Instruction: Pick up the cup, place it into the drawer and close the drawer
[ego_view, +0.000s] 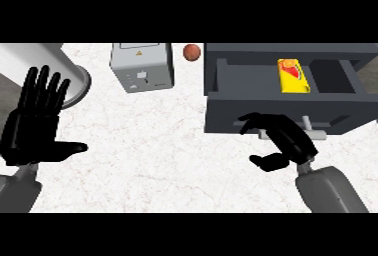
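Counter (162, 150): white marbled top, carrying everything here.
Drawer (284, 82): dark grey, pulled open at the counter's far right corner, its front panel facing the near side with a pale handle (314, 132) on it.
Cup (293, 75): yellow with a red patch, lying inside the open drawer toward the middle of the tray, up against a divider; a smaller compartment sits to its right.
Right hand (284, 140): at the drawer's front panel, fingers bent and spread against the panel just left of the handle, thumb hanging free below; it holds nothing that I can see.
Left hand (37, 125): by the counter's left edge, fingers straight and pointing up, thumb stuck out sideways, wide open and holding nothing.
Toaster (142, 67): grey box at the far edge, left of the drawer.
Egg (192, 52): brown, between the toaster and the drawer at the far edge.
Cylinder (63, 70): large, pale grey, at the far left corner, partly behind the left hand's fingers.
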